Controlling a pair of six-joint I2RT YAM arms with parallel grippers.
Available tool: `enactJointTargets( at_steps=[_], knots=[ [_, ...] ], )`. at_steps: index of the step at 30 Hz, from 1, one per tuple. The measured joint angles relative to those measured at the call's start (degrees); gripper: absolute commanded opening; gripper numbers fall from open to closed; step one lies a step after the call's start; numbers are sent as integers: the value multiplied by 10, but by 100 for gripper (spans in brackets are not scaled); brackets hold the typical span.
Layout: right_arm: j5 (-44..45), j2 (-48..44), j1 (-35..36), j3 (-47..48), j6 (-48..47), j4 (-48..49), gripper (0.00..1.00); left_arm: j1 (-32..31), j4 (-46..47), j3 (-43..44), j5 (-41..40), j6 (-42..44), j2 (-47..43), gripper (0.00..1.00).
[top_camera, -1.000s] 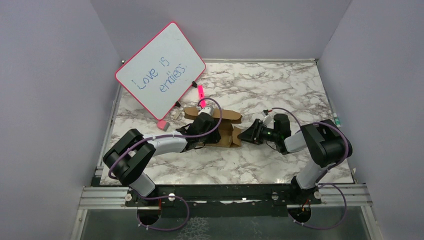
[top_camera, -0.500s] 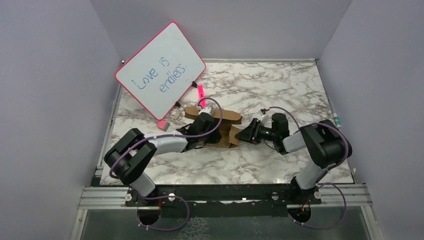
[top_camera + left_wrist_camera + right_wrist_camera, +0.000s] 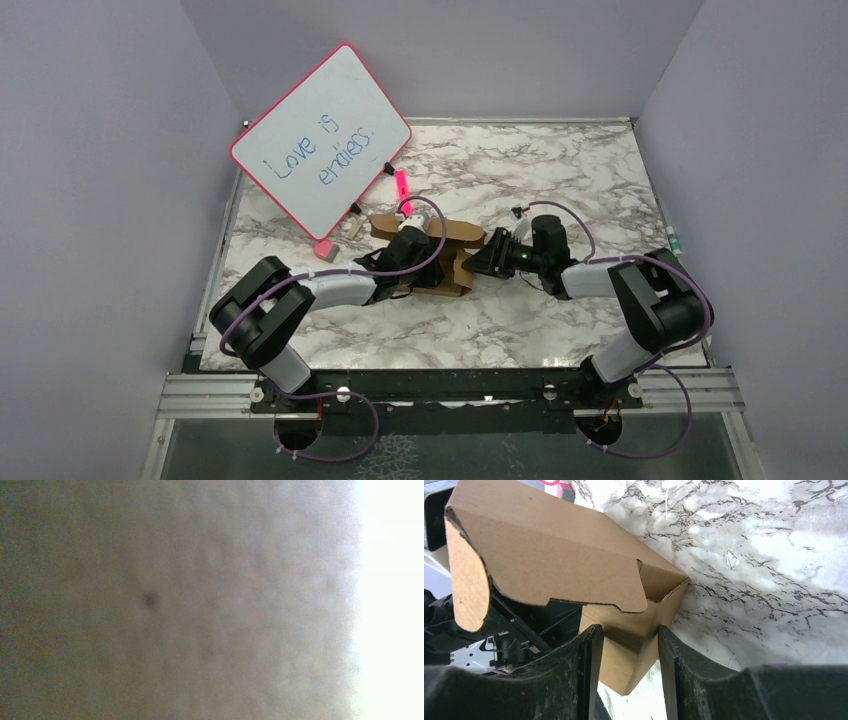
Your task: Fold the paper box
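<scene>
The paper box, plain brown cardboard and partly folded, sits near the middle of the marble table, one rounded flap lying out behind it and another panel arching over its open end. The right gripper meets the box's right end, its fingers spread to either side of the upright end wall. The left gripper lies against the box's left side beneath its wrist; whether it is spread or pressed together cannot be told, and the left wrist view is only a grey blur. A pink-framed whiteboard leans at the table's far left, a pink marker beside it.
</scene>
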Motion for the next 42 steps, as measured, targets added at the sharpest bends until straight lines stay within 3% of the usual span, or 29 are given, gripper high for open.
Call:
enactJointTargets(
  at_steps=[12, 21, 28, 35, 42],
  knots=[
    [96, -3, 61, 53, -32, -112, 46, -6, 2, 1, 0, -2, 1, 42],
    [186, -3, 96, 103, -71, -207, 29, -8, -1, 1, 0, -5, 1, 43],
    [251, -2, 126, 146, -120, -272, 25, -9, -37, 12, 0, -3, -16, 53],
    [303, -6, 146, 156, -179, -308, 24, -12, -131, 23, -21, 10, -157, 67],
    [345, -6, 166, 167, -227, -354, 24, -12, -206, -9, -55, -20, -312, 69]
  ],
)
